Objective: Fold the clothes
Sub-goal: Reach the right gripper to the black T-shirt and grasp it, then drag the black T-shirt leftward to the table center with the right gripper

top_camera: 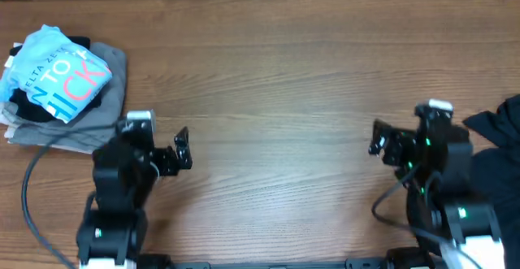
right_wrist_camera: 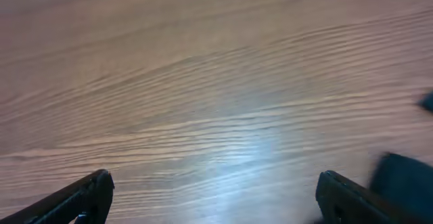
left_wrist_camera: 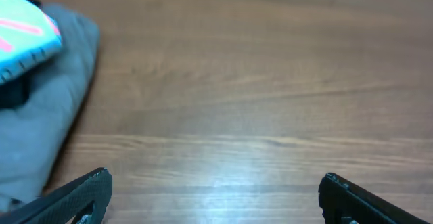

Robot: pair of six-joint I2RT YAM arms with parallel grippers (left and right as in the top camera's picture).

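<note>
A stack of folded clothes (top_camera: 65,90) lies at the far left of the table: a light blue shirt (top_camera: 57,74) with white and pink letters on top, dark and grey garments under it. Its grey edge (left_wrist_camera: 47,116) and blue top (left_wrist_camera: 24,45) show in the left wrist view. A dark unfolded garment (top_camera: 496,151) lies at the right edge, and a corner of it (right_wrist_camera: 402,180) shows in the right wrist view. My left gripper (top_camera: 183,149) (left_wrist_camera: 215,193) is open and empty, just right of the stack. My right gripper (top_camera: 379,139) (right_wrist_camera: 215,193) is open and empty, left of the dark garment.
The wooden table (top_camera: 276,82) stretches bare between the two arms. A black cable (top_camera: 28,188) loops over the table at the left, beside the left arm's base.
</note>
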